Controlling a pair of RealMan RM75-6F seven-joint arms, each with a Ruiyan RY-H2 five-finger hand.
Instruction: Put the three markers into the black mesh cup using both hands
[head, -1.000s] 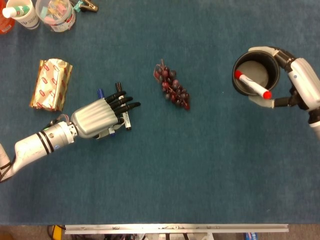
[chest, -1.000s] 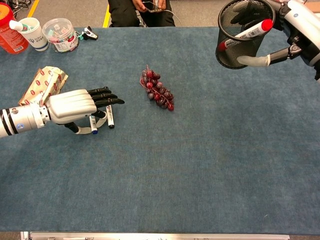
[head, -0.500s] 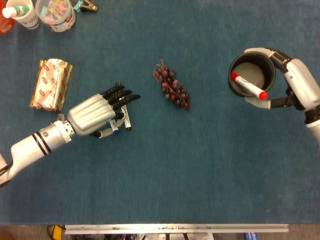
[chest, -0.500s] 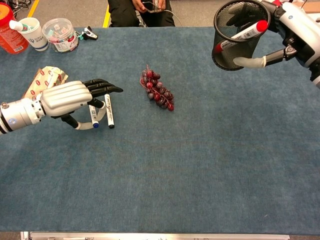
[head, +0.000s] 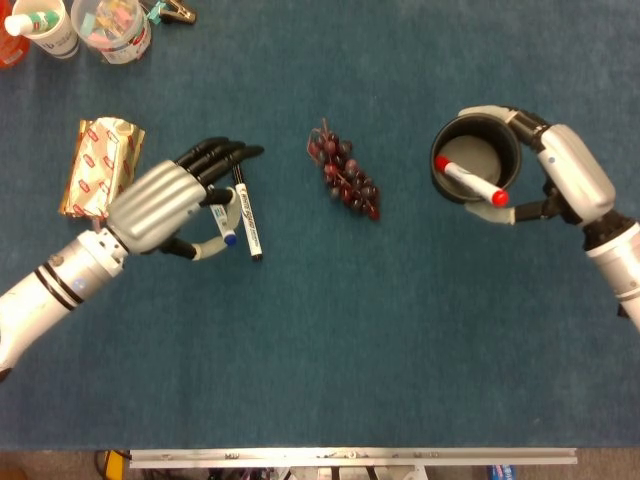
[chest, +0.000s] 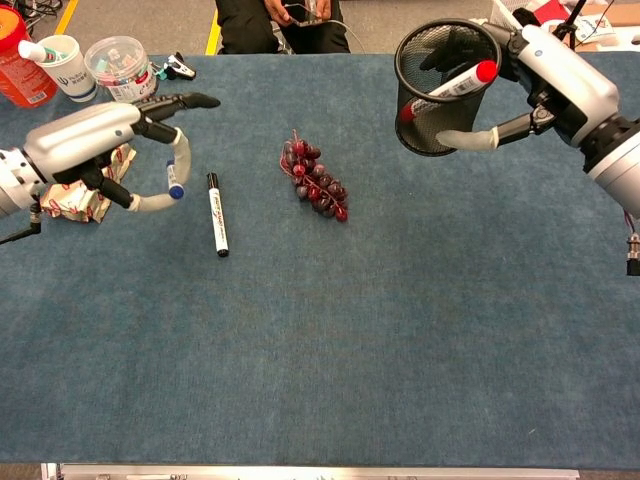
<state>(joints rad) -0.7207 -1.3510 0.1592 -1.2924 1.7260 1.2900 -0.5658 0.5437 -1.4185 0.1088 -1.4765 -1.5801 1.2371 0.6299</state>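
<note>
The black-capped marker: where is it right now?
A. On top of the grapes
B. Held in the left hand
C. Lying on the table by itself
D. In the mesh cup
C: the black-capped marker lies flat on the table, apart from the left hand, which holds the blue-capped marker in its fingers.

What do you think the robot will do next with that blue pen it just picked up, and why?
Probably carry it right, toward the black mesh cup. The left hand holds the blue-capped marker above the table, the right hand holds the cup, tilted, with the red marker inside. The black marker lies on the cloth.
</note>
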